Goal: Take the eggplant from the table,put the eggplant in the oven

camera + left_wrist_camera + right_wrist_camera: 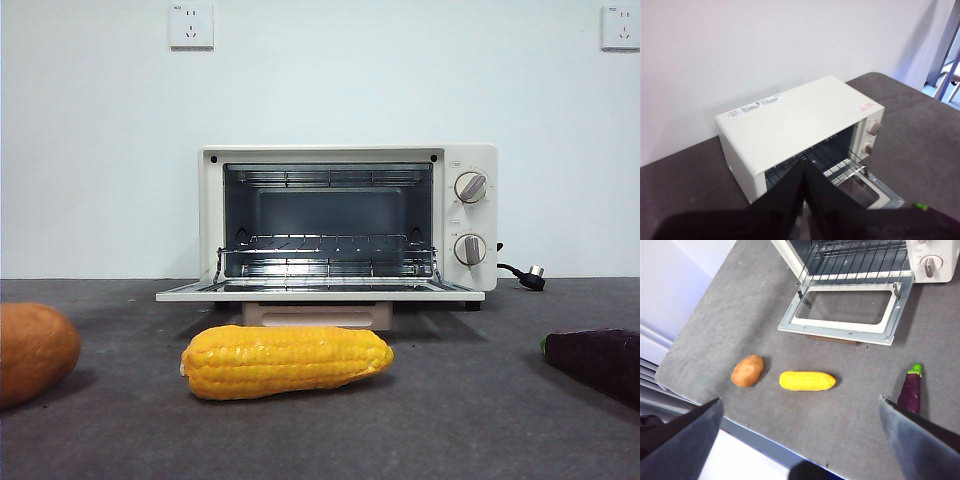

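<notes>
Purple and glossy, the eggplant (598,362) lies untouched on the dark grey desk (450,420), at the right edge of the front view, its green stem end pointing toward the oven (345,220). That cream-white oven stands at the far side of the desk with its glass door (845,310) folded down flat and the wire rack (325,250) bare. A yellow corn cob (287,360) rests in the middle, in front of the door, and an orange-brown vegetable (35,350) sits at the left edge, well apart from the eggplant.

Neither arm shows in the front view. The right tool (800,440) hangs high above the near part of the desk, its two jaws spread wide and holding nothing; the eggplant appears just beside one of them in that arm's own view, though still far below. The left tool (805,200) hovers high up in front of the oven, its jaws pressed together to a point with nothing between them, touching nothing.

Judged from this, the task stands at its very start: the pick-up has not yet begun and the door is already open. The next move likely calls for the right tool to descend over the eggplant, line its jaws up across the narrow body, and close gently on the slick skin.
</notes>
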`<state>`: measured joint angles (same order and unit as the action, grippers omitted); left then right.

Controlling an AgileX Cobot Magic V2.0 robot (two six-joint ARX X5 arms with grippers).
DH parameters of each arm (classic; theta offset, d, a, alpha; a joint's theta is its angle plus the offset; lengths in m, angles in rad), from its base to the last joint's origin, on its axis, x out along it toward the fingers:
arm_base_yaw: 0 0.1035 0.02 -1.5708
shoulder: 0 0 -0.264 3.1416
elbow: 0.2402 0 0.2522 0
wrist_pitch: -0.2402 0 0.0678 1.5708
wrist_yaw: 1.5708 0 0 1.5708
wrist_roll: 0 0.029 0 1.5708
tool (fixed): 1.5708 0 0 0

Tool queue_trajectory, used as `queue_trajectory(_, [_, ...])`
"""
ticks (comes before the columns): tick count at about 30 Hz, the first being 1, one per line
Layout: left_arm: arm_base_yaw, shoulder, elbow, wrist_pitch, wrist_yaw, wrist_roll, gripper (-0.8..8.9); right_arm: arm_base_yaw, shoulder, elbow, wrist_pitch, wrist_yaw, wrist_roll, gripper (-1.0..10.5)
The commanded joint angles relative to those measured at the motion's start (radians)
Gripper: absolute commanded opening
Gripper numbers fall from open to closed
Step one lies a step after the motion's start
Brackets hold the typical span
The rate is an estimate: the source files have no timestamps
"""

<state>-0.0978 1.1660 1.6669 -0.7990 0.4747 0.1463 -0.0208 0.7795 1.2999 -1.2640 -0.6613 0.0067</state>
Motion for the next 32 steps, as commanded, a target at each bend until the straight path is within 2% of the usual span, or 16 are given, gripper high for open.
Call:
queue_trajectory(1, [0.003, -0.049, -0.009, -0.029, 0.009, 0.026, -0.06, 0.002, 0.004, 0.004, 0.0, 0.0, -0.015, 5.4])
queue_trajectory(8, [0.003, -0.183, -0.08, -0.044, 0.031, 0.034, -0.06, 0.003, 0.01, 0.004, -0.002, 0.0, -0.015, 5.4])
queue_trajectory(17, [0.003, -0.382, -0.428, -0.011, 0.031, 0.034, -0.06, 0.048, 0.011, 0.004, -0.007, 0.013, -0.016, 5.4])
queue_trajectory(20, [0.003, -0.454, -0.538, 0.006, 0.031, 0.032, -0.06, 0.064, 0.011, 0.004, -0.032, 0.056, -0.035, 5.4])
queue_trajectory(25, [0.003, -0.577, -0.699, 0.007, 0.031, 0.028, -0.06, 0.106, 0.029, 0.004, -0.067, 0.173, -0.039, 5.4])
queue_trajectory(32, [0.003, -0.629, -0.756, 0.004, 0.032, 0.002, -0.06, 0.155, 0.084, 0.003, -0.086, 0.241, -0.037, 5.3])
